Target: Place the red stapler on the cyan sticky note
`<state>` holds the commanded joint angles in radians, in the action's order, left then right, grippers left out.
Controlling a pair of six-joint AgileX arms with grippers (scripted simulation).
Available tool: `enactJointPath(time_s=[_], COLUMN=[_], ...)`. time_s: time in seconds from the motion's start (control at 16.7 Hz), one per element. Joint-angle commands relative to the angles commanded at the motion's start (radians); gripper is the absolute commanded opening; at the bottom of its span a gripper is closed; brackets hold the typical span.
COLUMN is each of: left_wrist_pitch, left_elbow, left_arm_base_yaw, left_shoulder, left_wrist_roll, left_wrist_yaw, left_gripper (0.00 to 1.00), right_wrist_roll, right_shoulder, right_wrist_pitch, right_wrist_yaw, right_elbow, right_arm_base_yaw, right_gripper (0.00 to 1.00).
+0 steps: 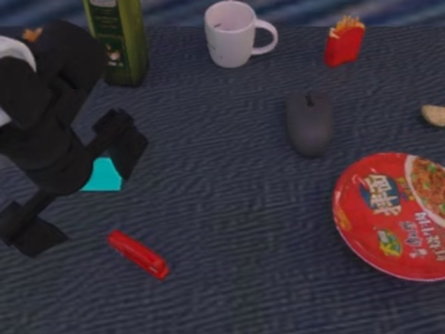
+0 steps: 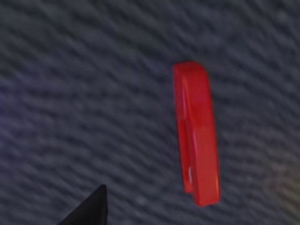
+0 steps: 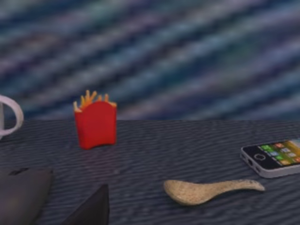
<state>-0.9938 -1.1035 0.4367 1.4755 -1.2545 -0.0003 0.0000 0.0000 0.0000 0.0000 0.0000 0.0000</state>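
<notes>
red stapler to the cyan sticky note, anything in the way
Only the left arm itself, which hangs over most of the cyan sticky note. The table between the note and the red stapler shows nothing else.

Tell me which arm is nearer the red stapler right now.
Left. Its pincer hangs over the table's left side, just beyond the red stapler, partly covering the cyan sticky note. The right arm is outside the top view.

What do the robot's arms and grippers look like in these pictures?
The left arm is bulky, matte black and blocky, with a white patch near its top. No cables show. Each wrist view shows only one dark pointed finger. The right arm is unseen.
</notes>
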Motion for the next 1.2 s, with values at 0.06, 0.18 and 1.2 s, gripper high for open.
enactJointPath(time_s=[0.06,0.18,1.2], left_wrist_pitch=[-0.041,-0.107,0.157], left_elbow=[-0.049,-0.131,-0.003], left_arm_base_yaw=[0.019,0.050,0.075], left_shoulder=[0.063,0.167,0.362], left_wrist_roll=[-0.055,-0.144,-0.218], left_wrist_yaw=[0.000,0.000,0.000], left_gripper=[1.00,1.00,1.00], right_wrist_roll=[0.000,0.000,0.000], right_shoulder=[0.000,0.000,0.000], right_wrist_pitch=[0.000,0.000,0.000], right_wrist_yaw=[0.000,0.000,0.000], right_elbow=[0.000,0.000,0.000], right_arm_base_yaw=[0.000,0.000,0.000], right_gripper=[1.00,1.00,1.00])
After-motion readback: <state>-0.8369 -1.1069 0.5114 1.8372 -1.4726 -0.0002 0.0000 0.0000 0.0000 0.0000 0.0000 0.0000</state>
